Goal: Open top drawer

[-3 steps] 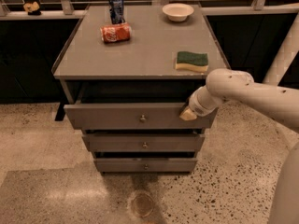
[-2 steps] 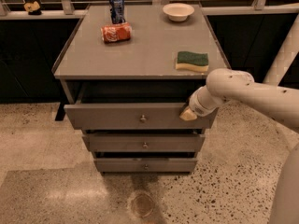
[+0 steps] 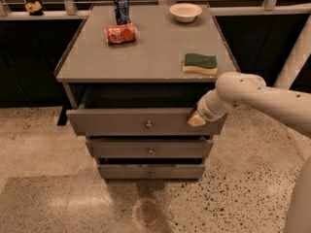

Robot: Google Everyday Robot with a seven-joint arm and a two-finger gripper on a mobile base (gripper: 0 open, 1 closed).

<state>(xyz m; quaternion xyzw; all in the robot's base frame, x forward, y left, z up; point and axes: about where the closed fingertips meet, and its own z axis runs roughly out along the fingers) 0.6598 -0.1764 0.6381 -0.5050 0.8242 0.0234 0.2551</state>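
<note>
The top drawer (image 3: 116,122) is the widest of three grey drawers in a grey cabinet, with a small round metal knob (image 3: 148,125) at its centre. It stands pulled out a little, with a dark gap behind its front. My gripper (image 3: 196,119) is at the right end of the drawer front's top edge, at the tip of a white arm (image 3: 252,96) that comes in from the right. The two narrower drawers (image 3: 149,148) sit below it, also stepped out slightly.
On the cabinet top (image 3: 146,47) lie a green and yellow sponge (image 3: 200,63), a red can on its side (image 3: 120,34), an upright blue can (image 3: 121,8) and a white bowl (image 3: 185,11). Dark cabinets stand behind. The floor is speckled terrazzo.
</note>
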